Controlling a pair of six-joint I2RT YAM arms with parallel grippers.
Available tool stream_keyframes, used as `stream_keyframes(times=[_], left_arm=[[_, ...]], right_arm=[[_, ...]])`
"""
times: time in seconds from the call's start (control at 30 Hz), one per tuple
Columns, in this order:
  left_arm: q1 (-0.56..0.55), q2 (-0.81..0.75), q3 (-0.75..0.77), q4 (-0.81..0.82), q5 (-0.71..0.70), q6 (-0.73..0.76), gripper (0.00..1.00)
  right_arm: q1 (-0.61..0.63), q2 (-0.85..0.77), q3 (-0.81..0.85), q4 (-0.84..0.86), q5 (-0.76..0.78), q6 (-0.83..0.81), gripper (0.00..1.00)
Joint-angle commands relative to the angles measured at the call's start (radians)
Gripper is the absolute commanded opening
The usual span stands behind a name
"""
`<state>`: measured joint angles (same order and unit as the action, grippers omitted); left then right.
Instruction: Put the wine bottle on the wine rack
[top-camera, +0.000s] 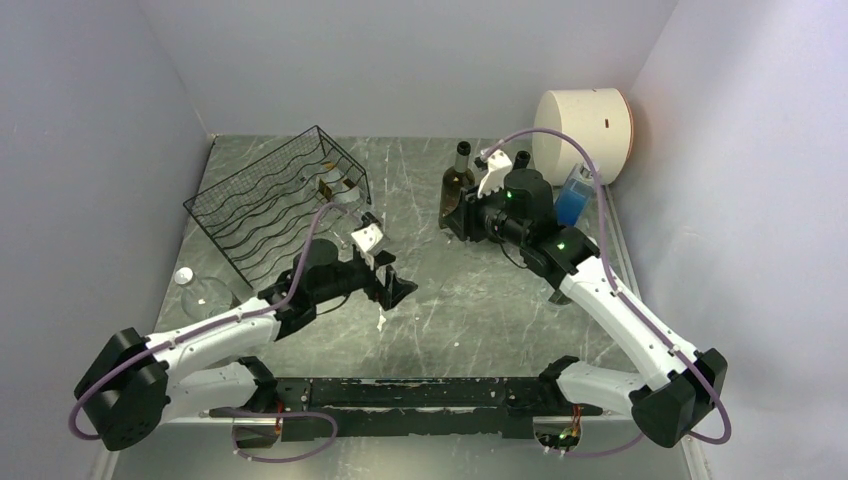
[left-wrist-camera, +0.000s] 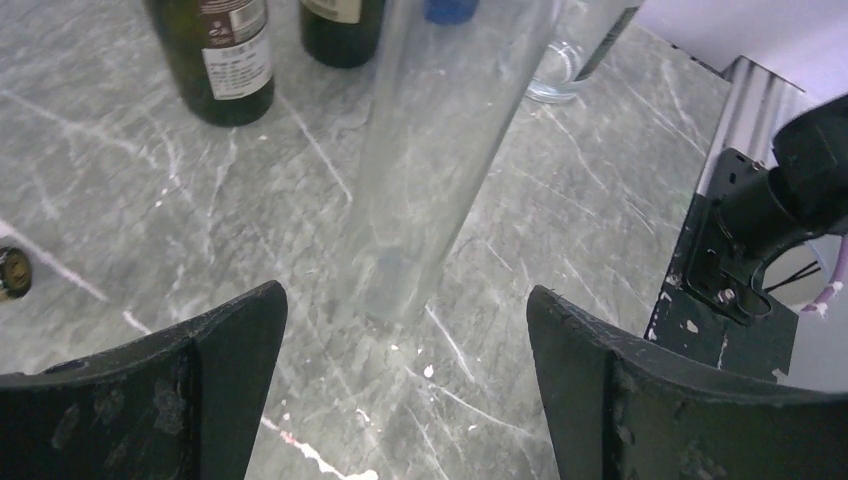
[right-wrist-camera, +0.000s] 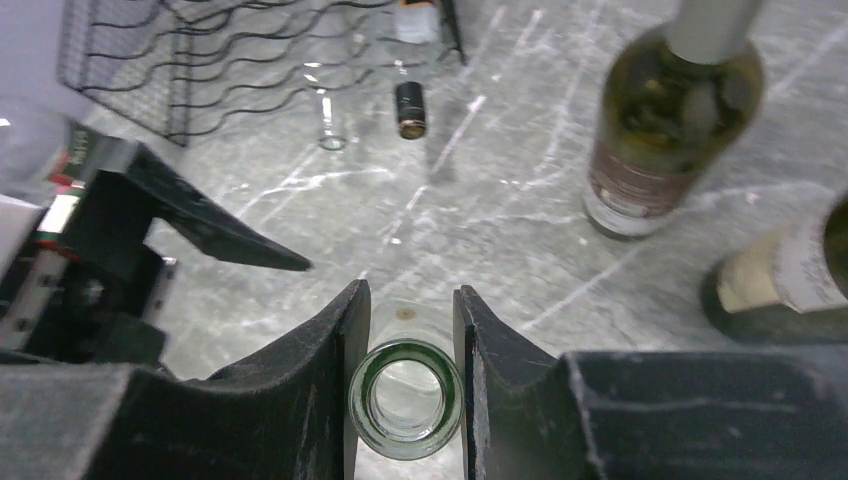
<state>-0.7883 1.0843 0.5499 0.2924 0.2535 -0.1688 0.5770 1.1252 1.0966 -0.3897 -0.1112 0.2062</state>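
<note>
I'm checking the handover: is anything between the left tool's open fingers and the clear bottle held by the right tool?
Nothing visible. The clear bottle points its base at the gap of the left tool, with only bare table beneath; the right tool grips its neck.

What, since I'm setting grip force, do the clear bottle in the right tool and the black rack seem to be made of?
The clear bottle is most likely glass with a glossy finish: its walls are see-through and its thick rim has a greenish tint. The wine rack appears to be thin metal wire with a matte black coating: slim wavy rods form an open mesh.
</note>
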Motion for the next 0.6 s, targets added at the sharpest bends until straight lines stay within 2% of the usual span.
stream_keyframes(times=[0.0, 0.23, 0.4, 0.57], left_arm=[[-0.003, 0.016, -0.079, 0.34, 0.117, 0.041, 0.93], [-0.004, 0.093, -0.079, 0.366, 0.102, 0.084, 0.88], [-0.004, 0.132, -0.073, 0.379, 0.147, 0.1, 0.85], [-0.005, 0.142, -0.079, 0.393, 0.175, 0.118, 0.77]], right_arm=[[-0.005, -0.029, -0.01, 0.147, -0.18, 0.045, 0.0], [-0.004, -0.018, -0.036, 0.243, -0.309, 0.114, 0.0], [-0.005, -0.017, -0.041, 0.273, -0.347, 0.138, 0.0], [-0.004, -0.022, -0.045, 0.277, -0.366, 0.142, 0.0]])
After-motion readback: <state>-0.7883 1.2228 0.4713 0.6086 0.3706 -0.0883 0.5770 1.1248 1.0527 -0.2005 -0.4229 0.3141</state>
